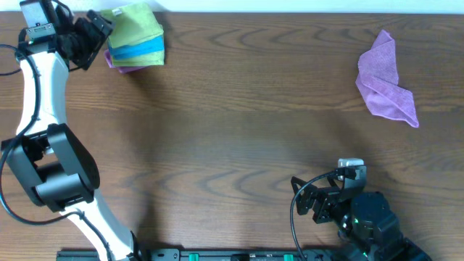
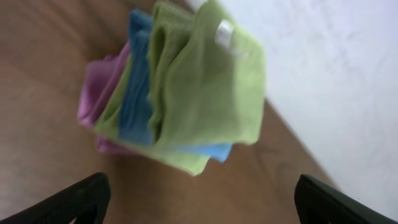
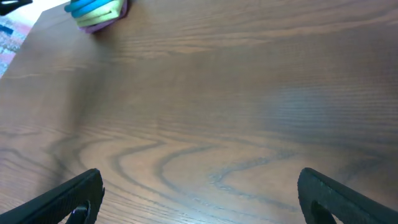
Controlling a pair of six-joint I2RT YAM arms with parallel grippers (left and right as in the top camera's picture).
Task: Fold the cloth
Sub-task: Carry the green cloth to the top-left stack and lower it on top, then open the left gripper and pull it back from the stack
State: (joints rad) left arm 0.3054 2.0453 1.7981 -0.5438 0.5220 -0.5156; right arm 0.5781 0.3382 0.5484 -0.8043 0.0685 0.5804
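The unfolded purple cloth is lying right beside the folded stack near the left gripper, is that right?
Not quite. The overhead view shows the unfolded purple cloth lying alone on the far right side, well apart from the folded stack, which is near the left gripper.

Table (image 1: 239,145) centre open; folded stack (image 1: 136,38) far-left corner; purple cloth (image 1: 388,80) far-right

Your left arm (image 1: 32,87) white-shelled with bulky black joints (image 1: 61,170), your right arm (image 1: 373,221) all black with a small green light (image 1: 355,220), a looping black cable (image 1: 294,206), matte black fingers (image 3: 68,199).
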